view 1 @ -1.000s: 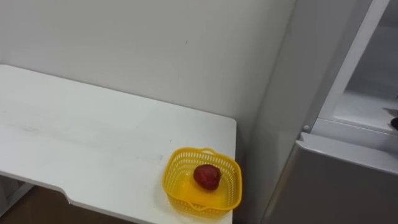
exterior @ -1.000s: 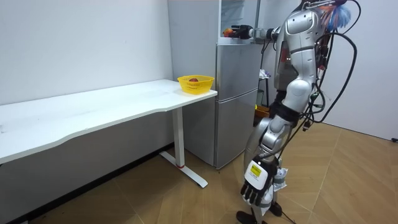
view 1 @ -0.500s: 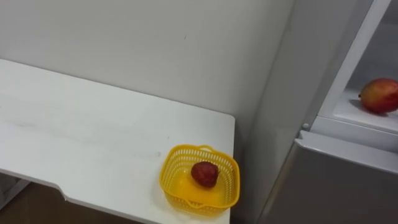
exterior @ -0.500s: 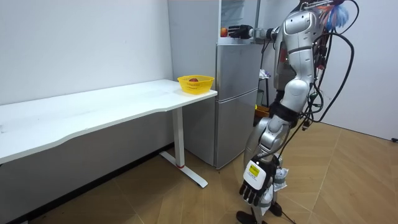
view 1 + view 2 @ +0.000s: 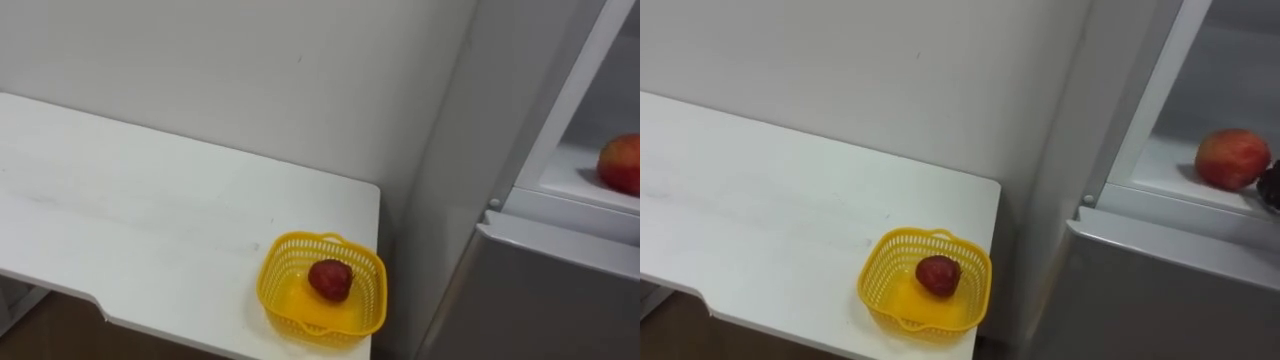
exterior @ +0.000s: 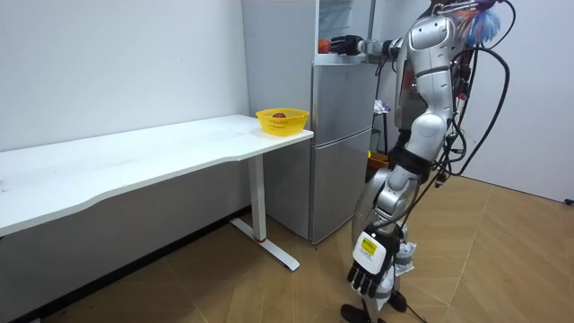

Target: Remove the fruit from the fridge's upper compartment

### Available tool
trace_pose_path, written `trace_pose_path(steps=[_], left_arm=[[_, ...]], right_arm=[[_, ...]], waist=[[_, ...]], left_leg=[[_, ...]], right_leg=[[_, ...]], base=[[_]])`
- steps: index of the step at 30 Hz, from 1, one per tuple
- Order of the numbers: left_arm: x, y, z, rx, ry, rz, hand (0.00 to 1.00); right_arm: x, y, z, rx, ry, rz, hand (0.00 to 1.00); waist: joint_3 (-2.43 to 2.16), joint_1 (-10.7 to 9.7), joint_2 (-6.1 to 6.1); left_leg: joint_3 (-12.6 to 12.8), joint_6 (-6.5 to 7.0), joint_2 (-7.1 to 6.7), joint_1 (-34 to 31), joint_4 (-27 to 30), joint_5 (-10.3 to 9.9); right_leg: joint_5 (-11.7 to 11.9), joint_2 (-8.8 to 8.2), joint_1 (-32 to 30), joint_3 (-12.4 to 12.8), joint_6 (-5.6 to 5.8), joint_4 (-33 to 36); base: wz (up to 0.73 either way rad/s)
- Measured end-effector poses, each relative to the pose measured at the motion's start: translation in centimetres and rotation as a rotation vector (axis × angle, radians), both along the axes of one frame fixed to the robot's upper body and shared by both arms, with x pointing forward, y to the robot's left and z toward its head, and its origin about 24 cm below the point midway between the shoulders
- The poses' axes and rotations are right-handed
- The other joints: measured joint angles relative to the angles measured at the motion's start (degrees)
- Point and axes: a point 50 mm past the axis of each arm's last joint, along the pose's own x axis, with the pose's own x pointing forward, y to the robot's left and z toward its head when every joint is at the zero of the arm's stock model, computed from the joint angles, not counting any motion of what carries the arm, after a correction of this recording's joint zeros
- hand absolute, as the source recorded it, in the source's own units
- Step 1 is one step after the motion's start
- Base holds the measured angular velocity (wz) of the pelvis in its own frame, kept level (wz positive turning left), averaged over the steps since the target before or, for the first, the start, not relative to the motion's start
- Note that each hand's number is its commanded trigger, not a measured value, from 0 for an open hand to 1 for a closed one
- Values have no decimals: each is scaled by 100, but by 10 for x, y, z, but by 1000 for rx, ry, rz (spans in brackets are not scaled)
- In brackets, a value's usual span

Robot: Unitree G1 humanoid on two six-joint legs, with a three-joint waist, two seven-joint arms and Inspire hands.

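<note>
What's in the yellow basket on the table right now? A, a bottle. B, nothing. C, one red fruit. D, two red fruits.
C: the yellow basket on the white table holds a single red fruit; a second red fruit sits on the upper fridge shelf.
</note>
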Motion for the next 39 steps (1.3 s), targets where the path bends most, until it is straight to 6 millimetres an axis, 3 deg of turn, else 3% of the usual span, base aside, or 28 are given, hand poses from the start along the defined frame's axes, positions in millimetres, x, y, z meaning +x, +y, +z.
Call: trace_pose_path(steps=[17,22,31,39], left_arm=[[2,-2,-1,11,-22,6,0],[0,-2,-1,10,-20,7,0],[-2,1,1,13,-32,39,0],[-2,2,1,12,-29,40,0]], right_arm=[[6,9,11,-23,-35,18,0],[7,11,12,-21,-34,36,0],[9,15,9,-7,-3,113,0],[16,29,22,-33,-43,201,0]], waist=[[-48,-75,73],[-61,-180,36],[-45,-246,-212],[-34,-162,-234]], left_leg=[[34,-26,-33,198,-261,75],[1,-28,-100,330,-381,109],[-6,-52,-105,416,-400,123],[-32,-52,-104,436,-421,123]], right_leg=[[-14,-35,70,24,4,-8],[-53,-50,172,13,22,-5],[-113,-61,234,-45,9,-10],[-141,-85,243,-66,32,-5]], base=[[0],[5],[3],[2]])
